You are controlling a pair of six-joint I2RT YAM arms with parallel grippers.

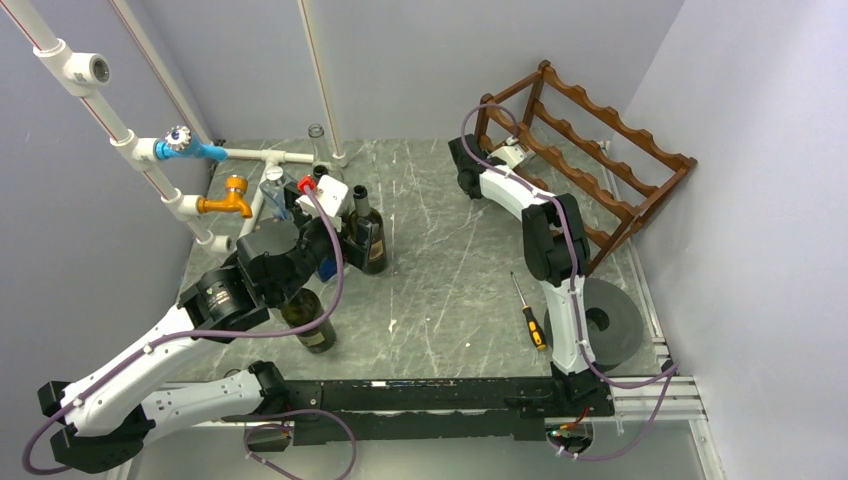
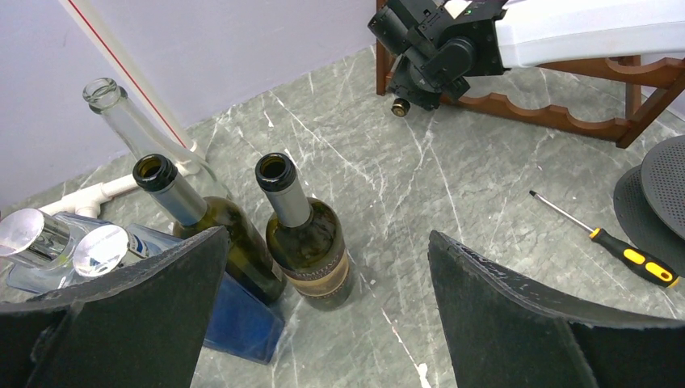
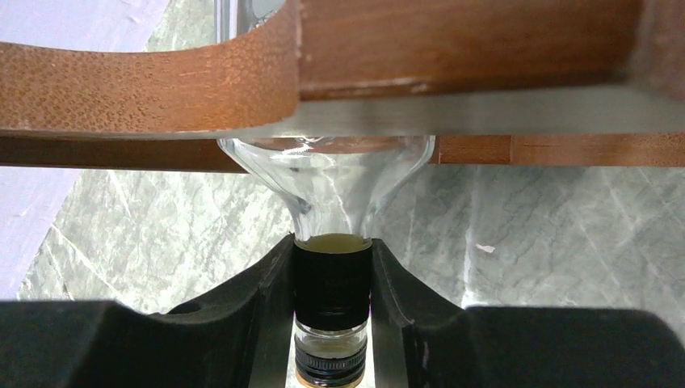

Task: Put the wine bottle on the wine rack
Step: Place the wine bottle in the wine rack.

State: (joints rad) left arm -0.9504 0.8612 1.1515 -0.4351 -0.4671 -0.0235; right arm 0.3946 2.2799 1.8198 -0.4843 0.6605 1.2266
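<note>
The wine rack [image 1: 610, 150] of dark reddish-brown wood with wavy rails stands at the back right; it also shows in the left wrist view [image 2: 565, 117]. My right gripper [image 3: 332, 250] is shut on the black-capped neck of a clear glass wine bottle [image 3: 327, 182]. The bottle's shoulder lies under a rack rail [image 3: 161, 89], with its body reaching into the rack. In the top view the right gripper [image 1: 510, 150] is at the rack's left front. My left gripper [image 2: 327, 238] is open and empty, above the bottles at the left [image 1: 345, 230].
Two dark green bottles [image 2: 311, 238] [image 2: 206, 226] stand open by a square blue bottle [image 2: 242, 323]; an empty clear bottle [image 2: 121, 121] stands behind them. White pipes with taps [image 1: 230, 195] run at the left. A screwdriver [image 1: 530, 315] and a grey roll [image 1: 605, 320] lie near the right arm.
</note>
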